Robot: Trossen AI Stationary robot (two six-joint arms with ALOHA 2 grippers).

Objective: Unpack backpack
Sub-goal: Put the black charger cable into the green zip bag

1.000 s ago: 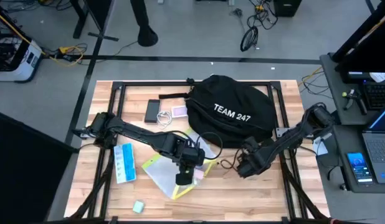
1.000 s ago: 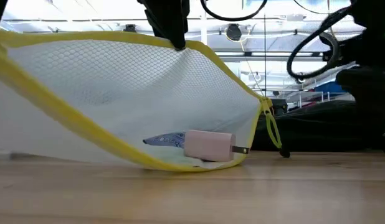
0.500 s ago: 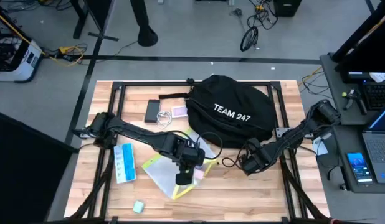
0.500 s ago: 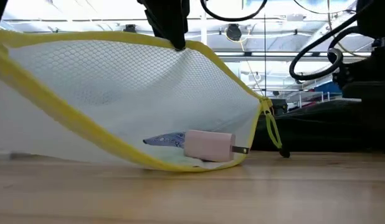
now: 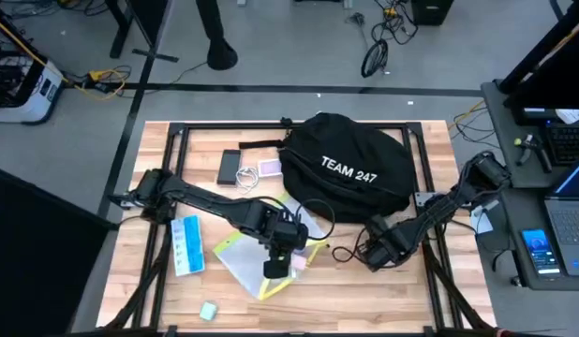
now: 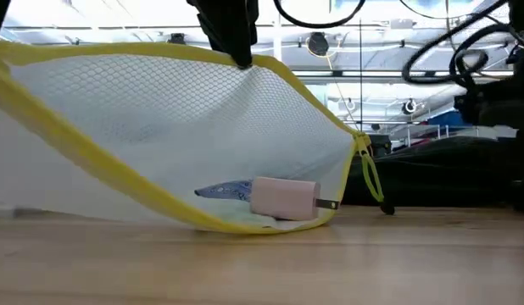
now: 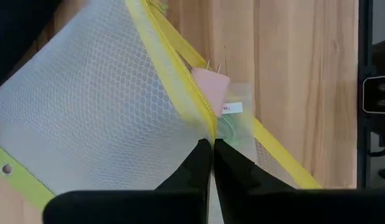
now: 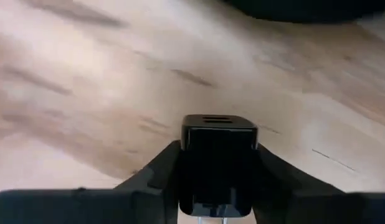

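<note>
The backpack (image 5: 350, 168) sits at the desk's (image 5: 458, 281) far middle. We see the left arm stretched across, its fingers (image 7: 208, 163) pinching the yellow-edged mesh pouch (image 5: 257, 262) (rim lifted). The right gripper (image 5: 376, 251), low before the backpack, clamps a black charger (image 8: 217, 155).

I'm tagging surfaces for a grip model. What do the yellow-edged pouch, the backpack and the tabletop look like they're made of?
The yellow-edged white mesh pouch looks like soft netting with fabric binding: an open weave shows and it sags. The large rounded black backpack appears to be matte woven fabric with printed white lettering. The light wooden tabletop shows grain and plank seams, probably sealed wood with a low sheen.
</note>
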